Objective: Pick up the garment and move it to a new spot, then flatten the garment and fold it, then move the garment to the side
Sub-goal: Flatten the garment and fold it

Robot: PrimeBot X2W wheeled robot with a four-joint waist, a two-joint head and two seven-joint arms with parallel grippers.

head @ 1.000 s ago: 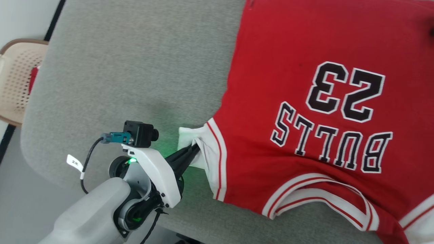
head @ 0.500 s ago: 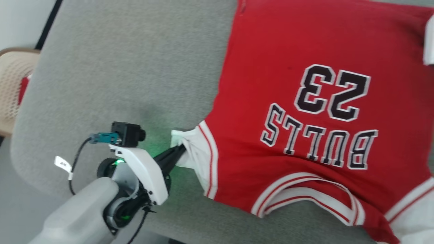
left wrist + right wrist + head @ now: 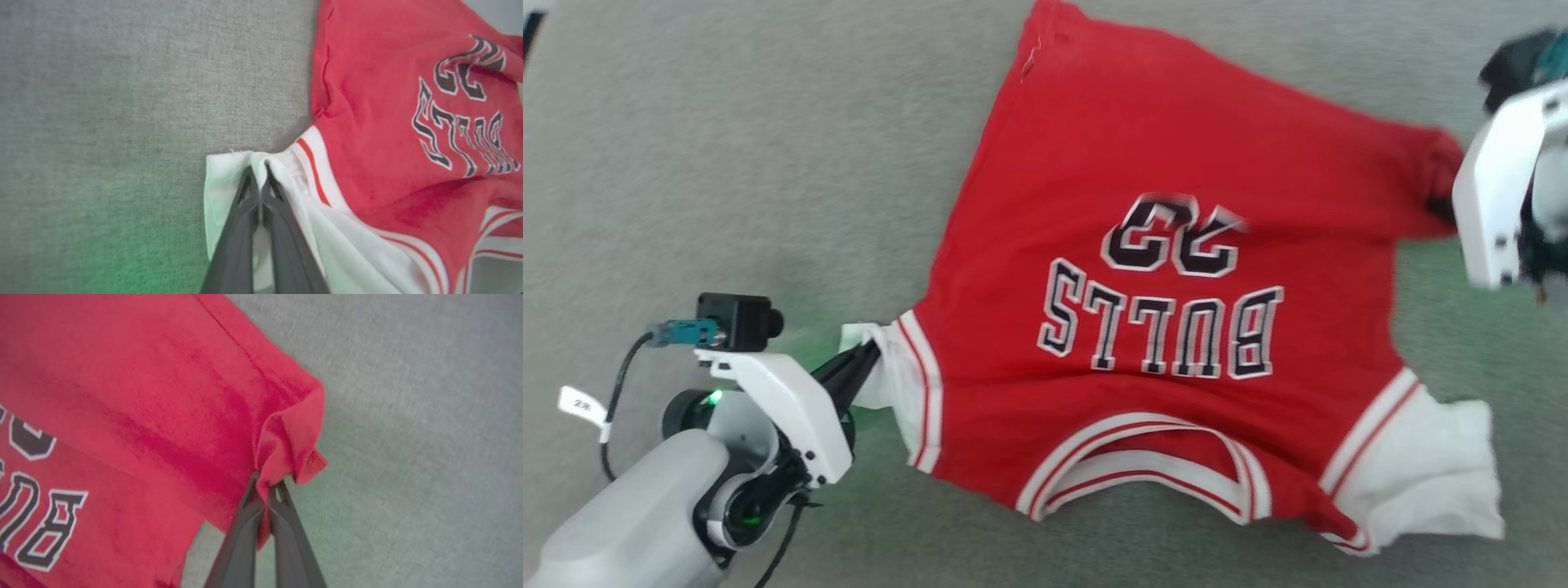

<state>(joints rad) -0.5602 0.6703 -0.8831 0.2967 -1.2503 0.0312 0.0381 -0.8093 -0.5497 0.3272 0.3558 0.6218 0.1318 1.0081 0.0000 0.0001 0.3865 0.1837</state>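
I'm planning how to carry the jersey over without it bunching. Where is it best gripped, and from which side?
Likely at opposite edges: the white sleeve from the left, where the left gripper is shut on it, and the red hem corner from the right, pinched by the right gripper. The jersey lies spread print-up, so these far-apart points should hold it taut.

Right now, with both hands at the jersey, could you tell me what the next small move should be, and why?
Probably raise both hands together a little. The left hand is shut on the white sleeve and the right hand is shut on a red hem corner, while much of the garment rests on the grey surface; lifting evenly should free it for carrying.
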